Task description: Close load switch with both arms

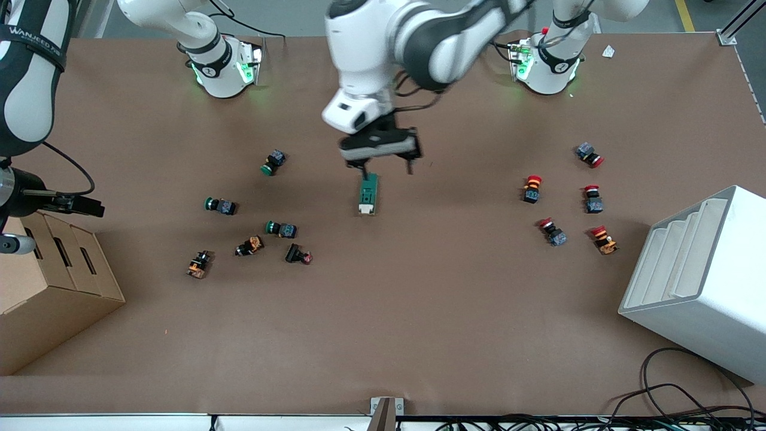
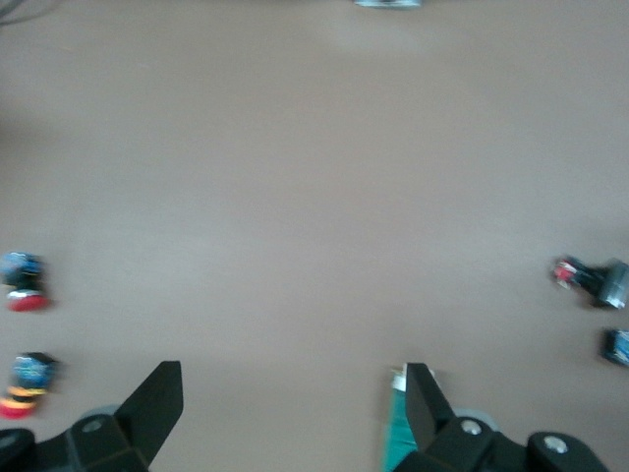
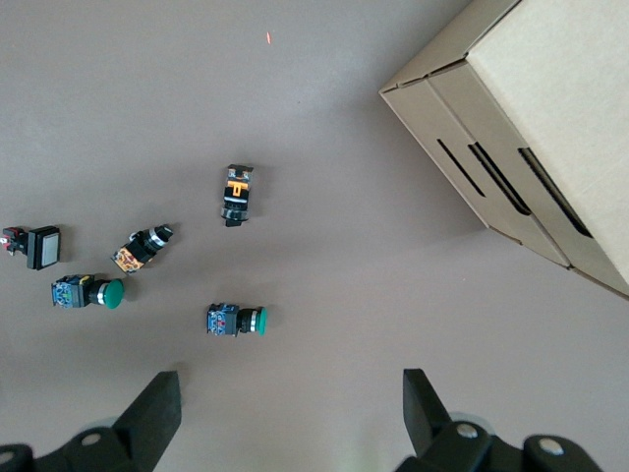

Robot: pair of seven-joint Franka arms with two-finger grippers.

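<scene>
The load switch [image 1: 367, 194] is a dark green block with a cream lever at the end nearer the front camera, lying mid-table. My left gripper [image 1: 386, 169] hangs open high above the switch's farther end. One finger [image 1: 362, 170] only looks near that end from the front and the other stands out to the side over bare table. In the left wrist view the switch [image 2: 397, 438] shows beside one finger [image 2: 423, 398], at the edge of the gap of the left gripper [image 2: 290, 403]. My right gripper [image 1: 90, 206] is open at the right arm's end of the table, in the air over bare table [image 3: 290, 408].
Several green-capped and orange push-buttons [image 1: 281, 229] lie toward the right arm's end and show in the right wrist view [image 3: 236, 321]. Red-capped buttons [image 1: 531, 188] lie toward the left arm's end. A cardboard box [image 1: 48, 287] and a white stepped rack [image 1: 700, 281] stand at the table's two ends.
</scene>
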